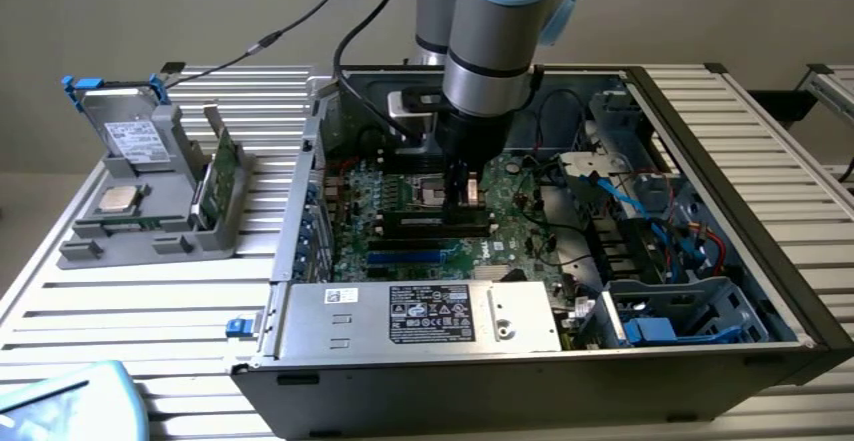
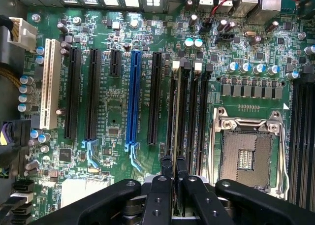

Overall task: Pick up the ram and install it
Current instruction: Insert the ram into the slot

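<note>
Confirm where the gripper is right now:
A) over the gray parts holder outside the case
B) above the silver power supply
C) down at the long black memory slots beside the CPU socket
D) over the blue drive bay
C: the gripper sits low inside the open case, at the memory slots right next to the CPU socket.

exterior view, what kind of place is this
Probably a robotics lab bench: an open computer case on a slatted metal table, a robot arm reaching into it, a grey parts fixture beside it.
</note>
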Robot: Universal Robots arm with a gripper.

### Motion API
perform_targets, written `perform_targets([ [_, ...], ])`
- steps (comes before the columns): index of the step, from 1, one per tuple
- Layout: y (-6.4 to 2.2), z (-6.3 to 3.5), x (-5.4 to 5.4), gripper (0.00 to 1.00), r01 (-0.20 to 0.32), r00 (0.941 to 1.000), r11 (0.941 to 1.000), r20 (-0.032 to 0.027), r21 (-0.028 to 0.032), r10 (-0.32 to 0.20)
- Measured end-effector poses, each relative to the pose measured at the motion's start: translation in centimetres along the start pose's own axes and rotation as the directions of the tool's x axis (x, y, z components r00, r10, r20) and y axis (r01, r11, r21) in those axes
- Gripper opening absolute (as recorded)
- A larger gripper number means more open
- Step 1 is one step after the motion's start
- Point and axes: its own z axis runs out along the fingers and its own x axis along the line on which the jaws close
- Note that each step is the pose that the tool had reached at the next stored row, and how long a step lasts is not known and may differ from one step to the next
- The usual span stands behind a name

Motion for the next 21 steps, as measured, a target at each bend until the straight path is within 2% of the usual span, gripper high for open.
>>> perform_targets([
  [21, -0.02, 0.38, 0.18, 0.14, -0.003, 1.0000, 1.0000, 0.0003, -0.0001, 0.003],
])
